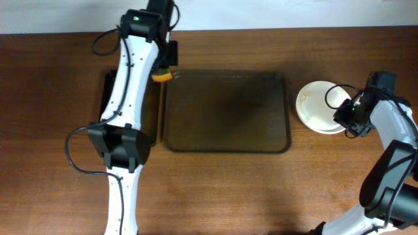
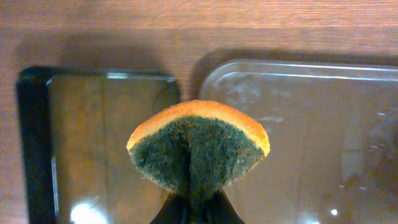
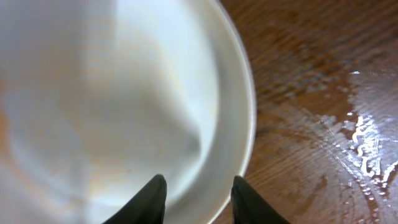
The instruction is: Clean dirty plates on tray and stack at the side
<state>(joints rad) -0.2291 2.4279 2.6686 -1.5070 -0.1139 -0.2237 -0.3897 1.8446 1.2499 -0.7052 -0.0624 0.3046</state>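
Note:
A stack of white plates (image 1: pixel 315 106) stands on the table to the right of the brown tray (image 1: pixel 225 145), which holds no plates. The top plate shows orange-brown stains in the right wrist view (image 3: pixel 112 93). I cannot tell how many plates are in the stack. My right gripper (image 1: pixel 344 111) is open, its fingers (image 3: pixel 199 185) just above the top plate's rim, holding nothing. My left gripper (image 1: pixel 163 65) is shut on an orange and green sponge (image 2: pixel 199 149), held above the gap between the black tray and the brown tray's far left corner (image 2: pixel 214 71).
A narrow black tray (image 1: pixel 104 98) lies left of the brown tray, partly under my left arm; it also shows in the left wrist view (image 2: pixel 34 124). Wet patches (image 3: pixel 367 143) shine on the wooden table beside the plates. Black cables trail by both arms.

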